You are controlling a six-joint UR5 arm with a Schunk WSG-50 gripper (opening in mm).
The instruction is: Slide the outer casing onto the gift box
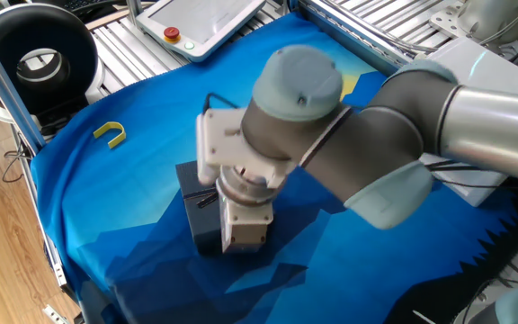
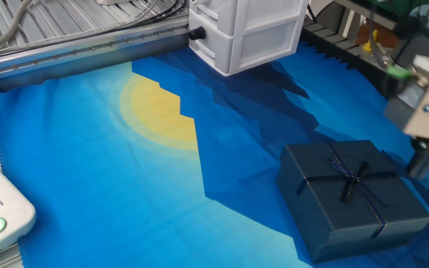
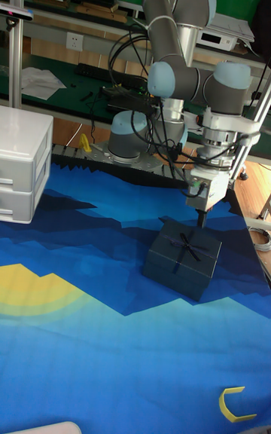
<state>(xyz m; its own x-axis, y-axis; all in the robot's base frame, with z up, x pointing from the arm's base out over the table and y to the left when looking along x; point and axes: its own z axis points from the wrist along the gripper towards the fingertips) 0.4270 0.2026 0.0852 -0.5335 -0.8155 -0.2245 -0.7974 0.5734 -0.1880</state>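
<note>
Outer casing sitting on blue cloth on table, covering gift box. Gripper hovering just above casing's far edge, holding nothing; finger spread unclear. White drawer unit well apart.

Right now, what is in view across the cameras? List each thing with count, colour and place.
outer casing: one, dark navy, ribbon cross and bow on top, on the cloth below the arm's tool.
cloth: one, blue with a yellow patch, covering the table.
drawer unit: one, white, far edge of the cloth.
U-shaped piece: one, yellow, near a cloth corner.
pendant: one, white with red button, off the cloth.
gripper: one, jaws hidden or blurred, just above the casing's edge.
</note>
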